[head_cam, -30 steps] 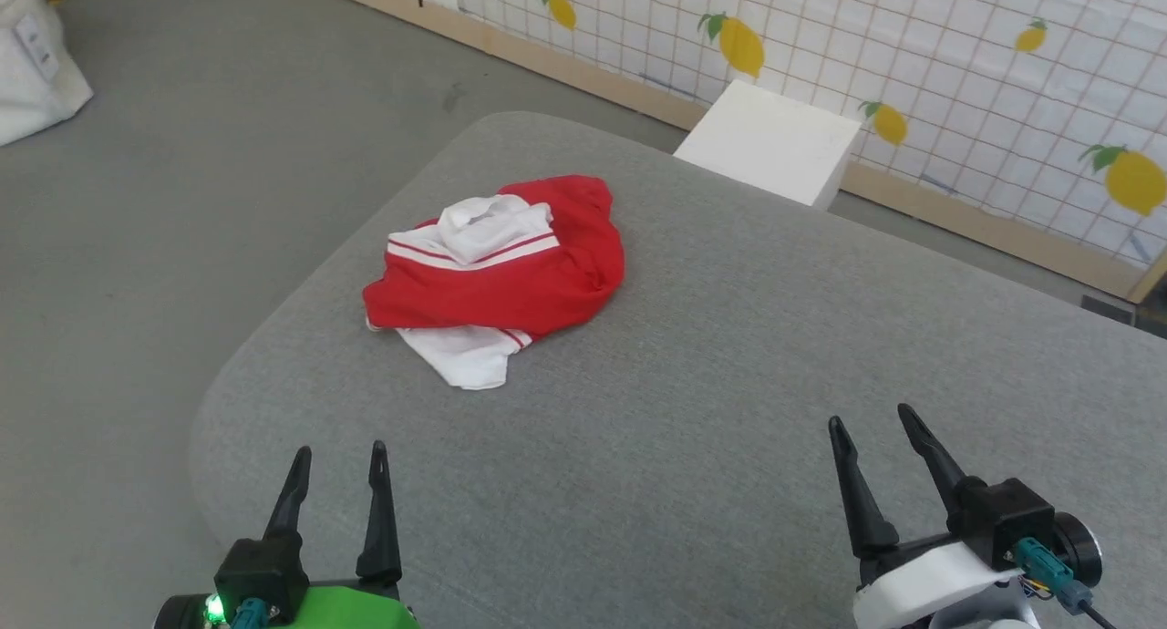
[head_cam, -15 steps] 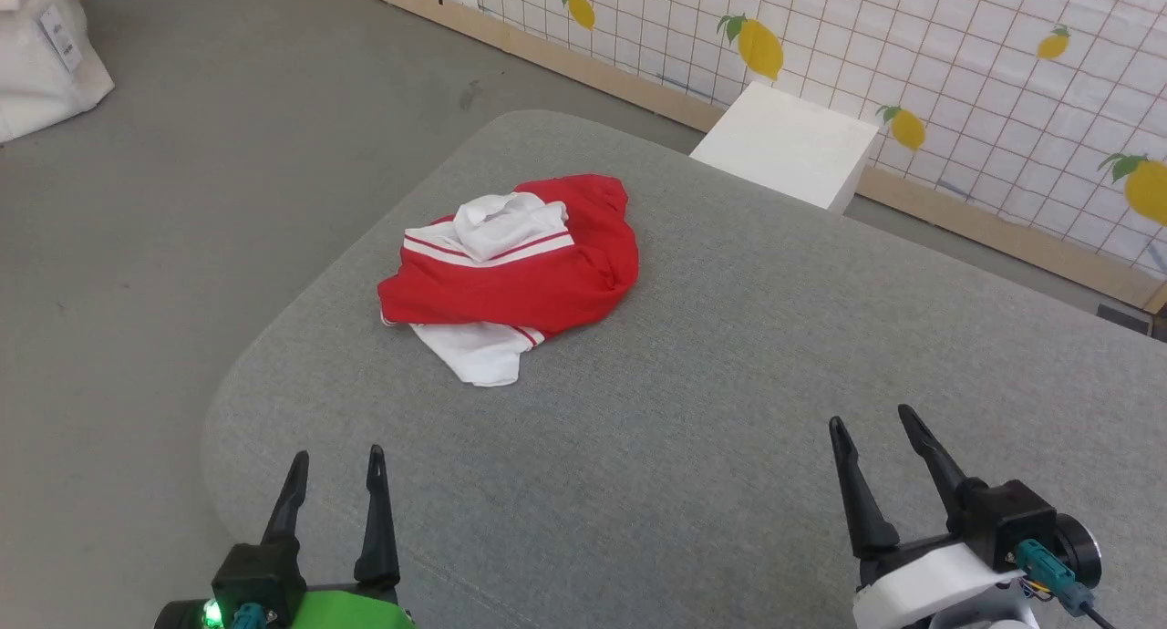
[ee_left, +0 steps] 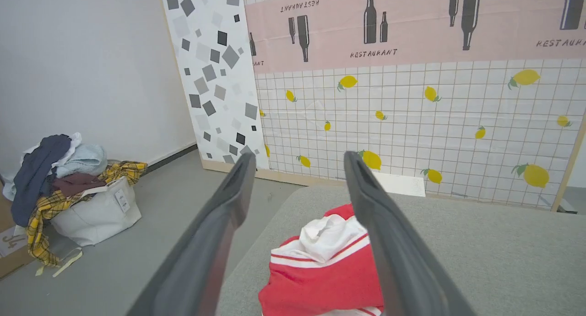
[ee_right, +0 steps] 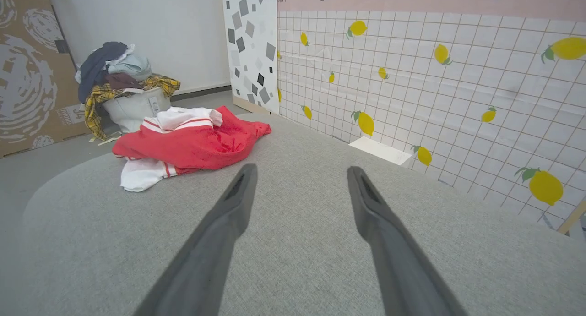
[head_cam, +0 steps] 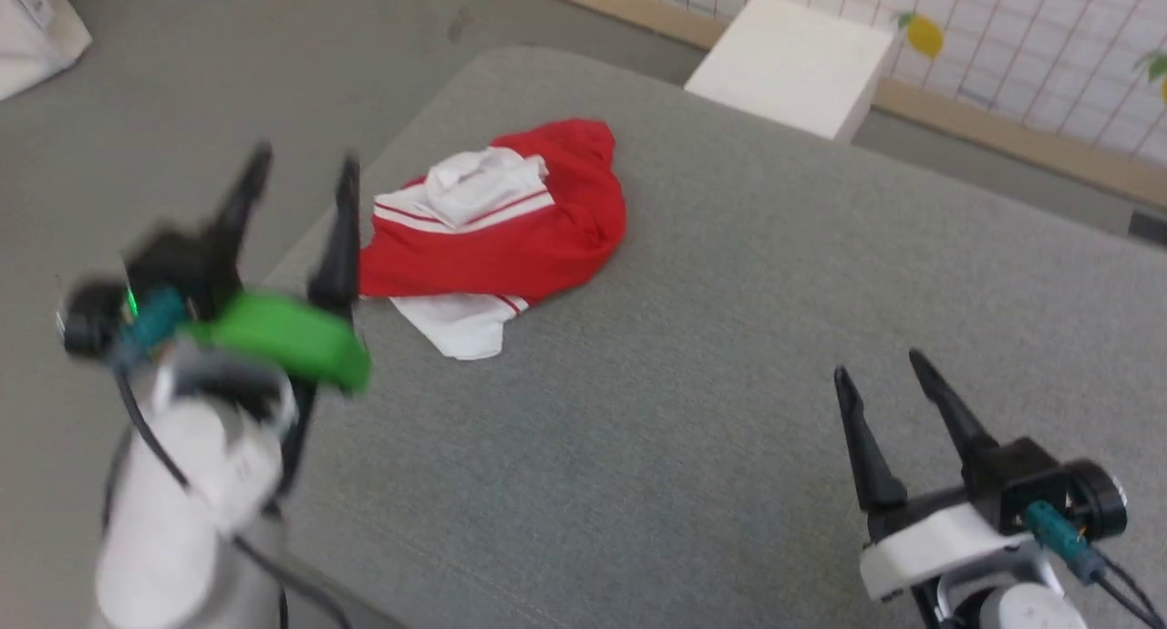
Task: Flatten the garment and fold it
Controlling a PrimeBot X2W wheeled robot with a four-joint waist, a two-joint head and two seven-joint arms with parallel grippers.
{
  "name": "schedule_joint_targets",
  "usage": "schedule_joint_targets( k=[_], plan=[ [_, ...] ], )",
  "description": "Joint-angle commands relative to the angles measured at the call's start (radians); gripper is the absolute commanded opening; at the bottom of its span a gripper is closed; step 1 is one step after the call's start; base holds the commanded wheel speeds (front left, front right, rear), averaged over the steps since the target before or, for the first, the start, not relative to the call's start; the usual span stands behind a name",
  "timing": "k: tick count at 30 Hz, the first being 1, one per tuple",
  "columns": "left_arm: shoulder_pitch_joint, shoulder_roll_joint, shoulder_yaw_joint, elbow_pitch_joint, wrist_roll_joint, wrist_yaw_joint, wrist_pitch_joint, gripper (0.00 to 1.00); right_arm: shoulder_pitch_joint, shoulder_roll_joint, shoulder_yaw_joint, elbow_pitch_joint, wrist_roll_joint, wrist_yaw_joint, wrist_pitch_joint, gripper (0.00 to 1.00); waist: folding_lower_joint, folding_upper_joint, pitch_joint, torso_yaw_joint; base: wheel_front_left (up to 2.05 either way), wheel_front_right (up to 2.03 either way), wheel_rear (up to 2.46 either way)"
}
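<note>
**Left gripper short of the crumpled garment, right gripper well back**

Nearest, by the near right corner of the grey padded table [head_cam: 684,401], the right gripper [head_cam: 877,365] hangs low with its two dark fingers spread wide and nothing between them. From its wrist view the cloth lies far ahead and to the left, with bare table in between.

Farther in, at the table's left edge, the left gripper [head_cam: 304,159] is blurred in the head view. Its fingers are also spread wide and empty. Its right finger only looks close to the left end of the garment [head_cam: 511,237] there; it is well above the table and short of the cloth. In the left wrist view the heap sits just ahead and below, in the gap between the fingers, reaching the right one.

The garment is a crumpled red mound near the table's far left corner. It has a white striped sleeve bunched on top, and another white sleeve pokes out toward the near edge. Its long axis runs roughly left to right, across the left gripper's line of reach.

I judge the left arm much the better placed for the first pinch, probably at that near sleeve or the left hem.

Beyond the table stand a white block [head_cam: 793,64] and the lemon-patterned wall [head_cam: 1021,55].
</note>
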Motion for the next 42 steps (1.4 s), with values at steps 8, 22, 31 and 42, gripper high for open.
schedule_joint_targets(
  k=[8,22,31,42],
  plan=[
    [-0.298,0.09,-0.026,0.086,-0.055,-0.036,0.205,1.0,-0.057,-0.023,-0.001,-0.161,-0.053,-0.002,0.073,1.0,-0.0001,0.0,0.217,-0.099,0.0,0.0,0.0],
    [-0.489,0.147,-0.079,0.351,-0.147,-0.046,0.469,1.0,-0.138,-0.099,0.002,-0.331,-0.022,-0.002,0.145,1.0,-0.0001,0.0,0.434,-0.215,0.0,0.0,0.0],
    [-0.464,0.181,-0.051,0.431,-0.166,-0.006,0.553,1.0,-0.16,-0.119,-0.02,-0.358,-0.006,-0.002,0.154,1.0,-0.0001,0.0,0.521,-0.245,0.0,0.0,0.0],
    [-0.419,0.177,-0.034,0.486,-0.234,-0.003,0.633,0.0,-0.182,-0.122,-0.021,-0.358,0.007,-0.002,0.155,1.0,-0.0001,0.0,0.532,-0.246,0.0,0.0,0.0]
  ],
)
